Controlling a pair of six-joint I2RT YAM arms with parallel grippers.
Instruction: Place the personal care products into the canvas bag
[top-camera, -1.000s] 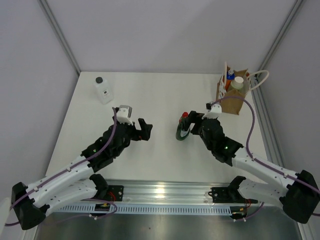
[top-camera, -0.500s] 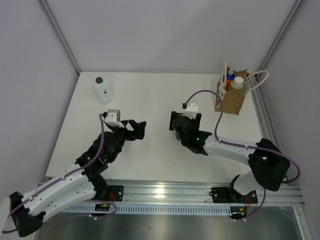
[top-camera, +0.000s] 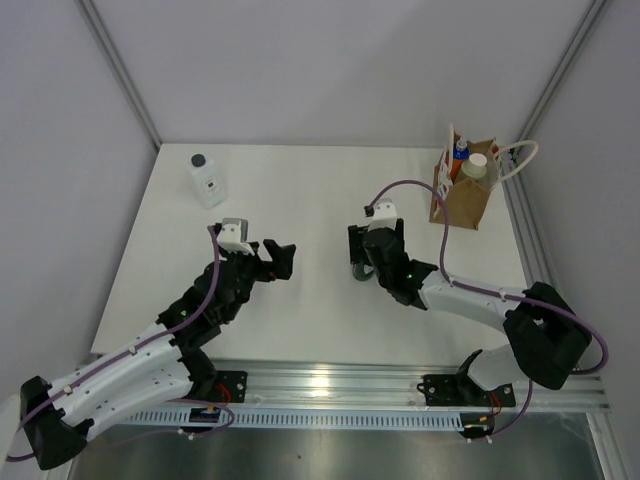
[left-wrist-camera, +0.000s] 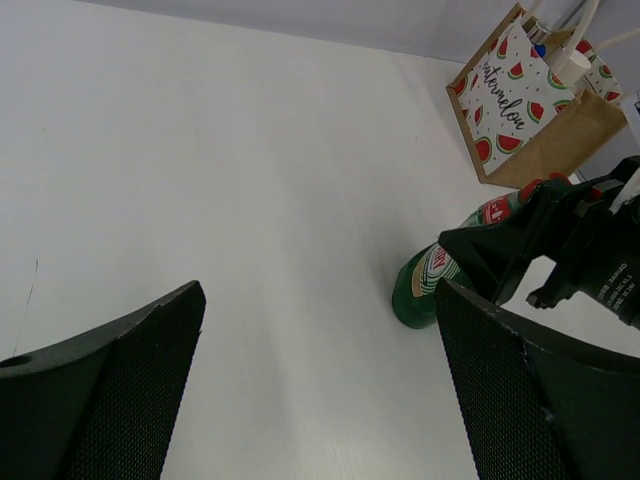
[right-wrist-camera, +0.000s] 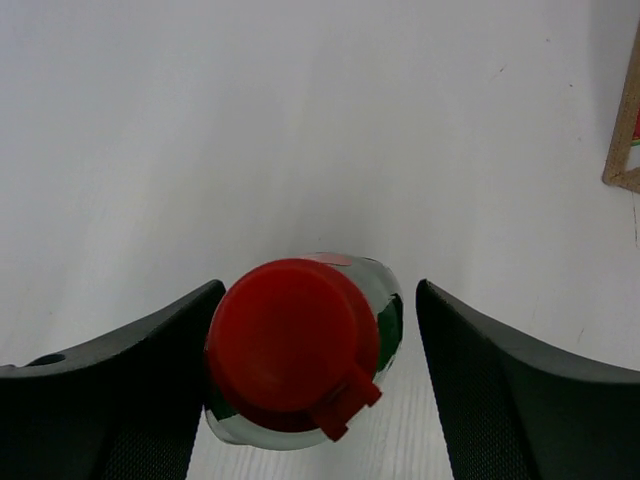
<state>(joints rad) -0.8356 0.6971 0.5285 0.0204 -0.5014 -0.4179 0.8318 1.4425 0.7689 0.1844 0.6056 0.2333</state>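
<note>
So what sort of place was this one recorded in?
Probably a lab test booth rather than a home: plain grey wall panels set in metal framing, a white table, and an aluminium rail along its near edge.

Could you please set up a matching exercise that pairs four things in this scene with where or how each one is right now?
Things:
1. clear bottle with black cap
2. green bottle with red cap
3. canvas bag
4. left gripper

Places or states:
A. upright at the far right corner of the table
B. between the fingers of the right gripper
C. standing alone at the far left of the table
D. open, with nothing between its fingers

Pairs: 1-C, 2-B, 3-A, 4-D
</note>
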